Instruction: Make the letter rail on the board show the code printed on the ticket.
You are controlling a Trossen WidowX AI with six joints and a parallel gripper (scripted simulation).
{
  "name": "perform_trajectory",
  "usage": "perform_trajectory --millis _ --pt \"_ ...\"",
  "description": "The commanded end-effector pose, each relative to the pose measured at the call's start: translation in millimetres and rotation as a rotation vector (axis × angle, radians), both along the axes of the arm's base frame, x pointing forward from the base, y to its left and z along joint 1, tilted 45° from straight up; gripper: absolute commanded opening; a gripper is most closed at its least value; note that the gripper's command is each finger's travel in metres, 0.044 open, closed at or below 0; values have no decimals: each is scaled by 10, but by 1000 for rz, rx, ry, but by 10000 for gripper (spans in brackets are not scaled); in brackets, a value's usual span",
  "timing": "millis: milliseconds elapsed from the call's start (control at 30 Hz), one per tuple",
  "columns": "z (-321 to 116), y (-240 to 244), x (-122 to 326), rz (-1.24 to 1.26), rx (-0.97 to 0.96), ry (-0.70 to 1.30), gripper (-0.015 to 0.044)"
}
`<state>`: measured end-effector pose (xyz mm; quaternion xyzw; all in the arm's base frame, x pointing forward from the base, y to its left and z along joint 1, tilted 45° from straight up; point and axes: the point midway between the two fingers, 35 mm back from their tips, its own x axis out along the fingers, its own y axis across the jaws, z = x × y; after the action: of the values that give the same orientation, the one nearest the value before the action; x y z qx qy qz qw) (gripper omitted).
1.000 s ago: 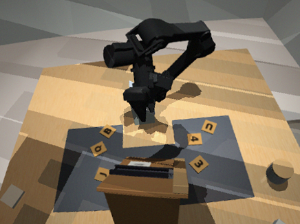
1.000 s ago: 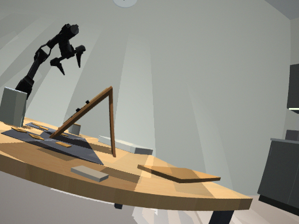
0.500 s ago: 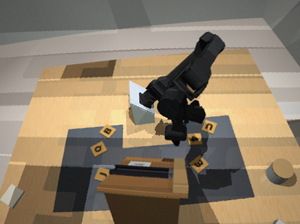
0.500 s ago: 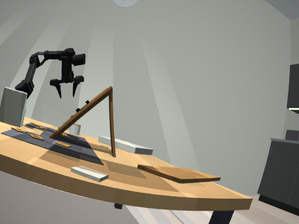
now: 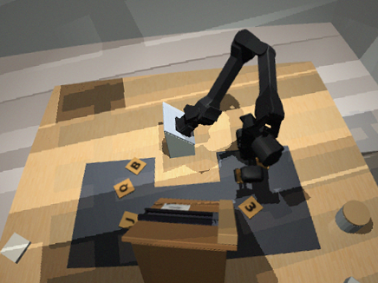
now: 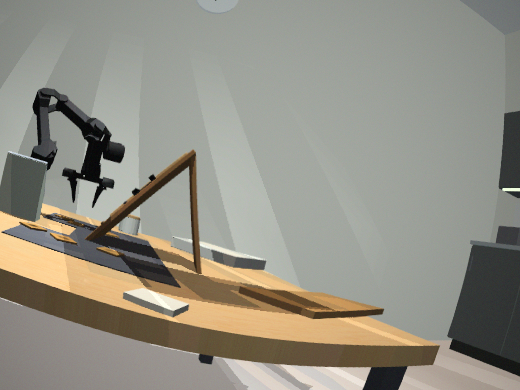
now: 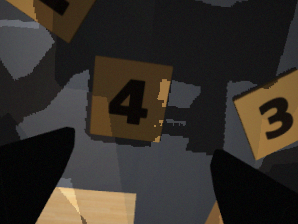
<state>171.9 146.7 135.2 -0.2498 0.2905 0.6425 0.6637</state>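
While end effector point(image 5: 250, 172) point(image 6: 84, 202) point(image 7: 144, 147) gapes empty, nearby tile point(image 7: 131, 100) reads "4".

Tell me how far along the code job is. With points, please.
Done: nothing visible; the rail point(image 5: 178, 216) point(image 6: 136, 191) shows no tile. In hand: nothing; the open hand point(image 5: 244, 155) point(image 6: 84, 204) point(image 7: 144, 147) hovers near the 4 point(image 5: 238, 175) point(image 7: 127, 100). Left: apparently all the loading, pushing home and releasing. The ticket point(image 5: 176, 207) is unreadable here.

My arm point(image 5: 225, 76) point(image 6: 74, 111): matte black throughout, chunky angular joints, straight boxy links, a fat rounded cylinder point(image 5: 267, 149) point(image 6: 114, 152) near the wrist; tool point(image 5: 250, 169) point(image 6: 84, 204) point(image 7: 144, 147) black too, two tapering fingers.
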Motion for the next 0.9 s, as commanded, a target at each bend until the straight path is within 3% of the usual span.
perform_trajectory --millis 0,867 --pt "-50 119 -137 29 -1 9 340" --pt "-290 347 -117 29 1 9 340"
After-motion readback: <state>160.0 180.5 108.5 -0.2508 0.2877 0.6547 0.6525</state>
